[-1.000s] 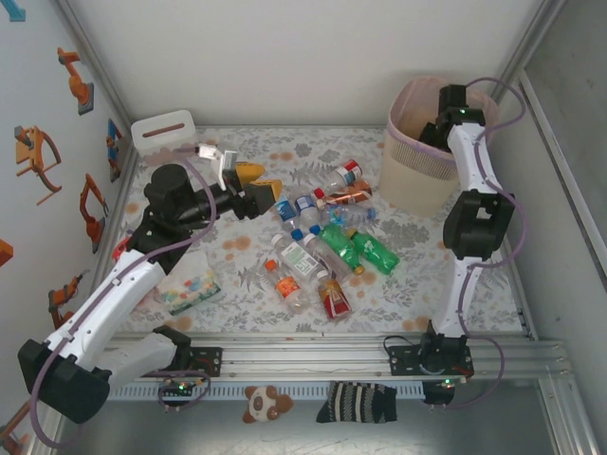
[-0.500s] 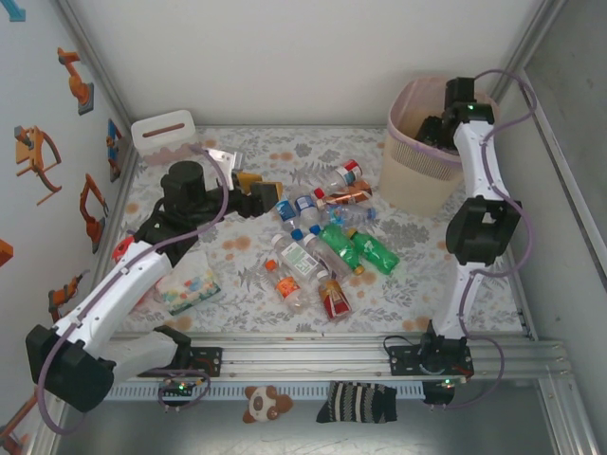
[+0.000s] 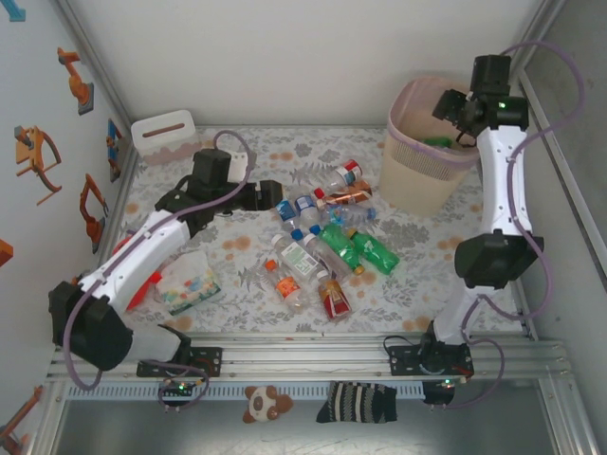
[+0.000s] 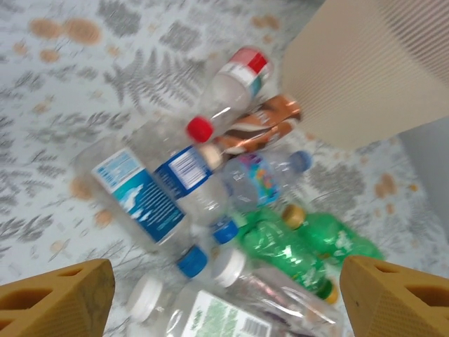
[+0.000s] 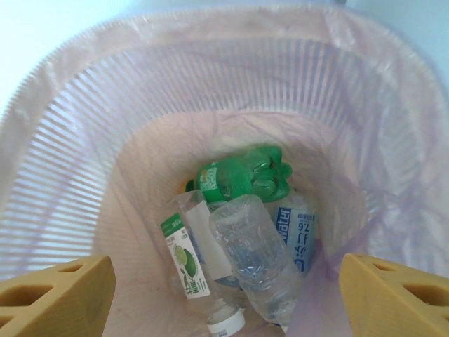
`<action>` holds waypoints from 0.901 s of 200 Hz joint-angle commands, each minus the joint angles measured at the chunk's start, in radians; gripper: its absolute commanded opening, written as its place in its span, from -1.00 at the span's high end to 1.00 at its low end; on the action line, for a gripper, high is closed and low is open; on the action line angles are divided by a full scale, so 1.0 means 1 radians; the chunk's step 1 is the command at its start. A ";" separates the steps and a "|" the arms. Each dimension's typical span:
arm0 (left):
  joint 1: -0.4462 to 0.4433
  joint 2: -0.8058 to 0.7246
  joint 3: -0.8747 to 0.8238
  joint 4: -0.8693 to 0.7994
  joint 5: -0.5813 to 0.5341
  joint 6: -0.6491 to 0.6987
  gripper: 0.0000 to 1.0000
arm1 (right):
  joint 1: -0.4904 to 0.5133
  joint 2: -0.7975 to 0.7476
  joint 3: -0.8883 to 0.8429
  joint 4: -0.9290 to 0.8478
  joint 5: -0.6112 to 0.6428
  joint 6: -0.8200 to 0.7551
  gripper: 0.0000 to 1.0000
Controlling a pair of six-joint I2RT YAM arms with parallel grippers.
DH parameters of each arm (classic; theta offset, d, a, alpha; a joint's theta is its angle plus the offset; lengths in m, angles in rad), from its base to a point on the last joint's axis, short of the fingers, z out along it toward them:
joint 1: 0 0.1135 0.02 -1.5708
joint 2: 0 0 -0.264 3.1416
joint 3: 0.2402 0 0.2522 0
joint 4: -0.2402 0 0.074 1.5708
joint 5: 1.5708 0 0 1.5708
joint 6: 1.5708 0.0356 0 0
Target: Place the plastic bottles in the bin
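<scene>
Bottles (image 4: 144, 196) crowded at twelve o'clock of your open, empty left gripper (image 4: 224, 298), so closing could have pinched two; your right gripper (image 5: 224, 295) gaped empty too.

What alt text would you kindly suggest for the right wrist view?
Looking down into the lined bin: a green bottle, a clear bottle and a lime-labelled bottle lie at the bottom. The right gripper hangs open above.
</scene>
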 commanded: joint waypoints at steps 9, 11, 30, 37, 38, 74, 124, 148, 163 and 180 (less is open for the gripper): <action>0.007 0.116 0.124 -0.191 -0.124 -0.034 -0.59 | -0.007 -0.087 0.017 -0.021 0.022 -0.017 -0.63; 0.006 0.123 0.128 -0.192 -0.129 -0.045 -0.59 | -0.006 -0.092 0.015 -0.020 0.021 -0.018 -0.63; 0.000 0.193 0.160 -0.204 -0.211 -0.154 -0.58 | -0.006 -0.147 -0.026 -0.005 0.022 -0.015 -0.62; -0.002 0.218 0.171 -0.209 -0.236 -0.194 -0.58 | -0.007 -0.168 -0.043 0.001 0.022 -0.014 -0.62; -0.002 0.221 0.173 -0.209 -0.241 -0.199 -0.58 | -0.006 -0.171 -0.047 0.003 0.022 -0.014 -0.62; -0.003 0.368 0.272 -0.243 -0.289 -0.335 -0.57 | -0.006 -0.273 -0.153 0.045 0.024 -0.009 -0.62; -0.004 0.557 0.410 -0.235 -0.243 -0.442 -0.56 | -0.007 -0.349 -0.243 0.084 0.017 0.000 -0.62; -0.003 0.627 0.459 -0.241 -0.248 -0.485 -0.56 | -0.007 -0.346 -0.229 0.080 0.011 -0.008 -0.62; -0.002 0.665 0.487 -0.246 -0.251 -0.501 -0.55 | -0.006 -0.343 -0.216 0.077 0.007 -0.008 -0.61; 0.000 0.707 0.513 -0.242 -0.248 -0.502 -0.55 | -0.006 -0.347 -0.214 0.080 0.000 -0.005 -0.60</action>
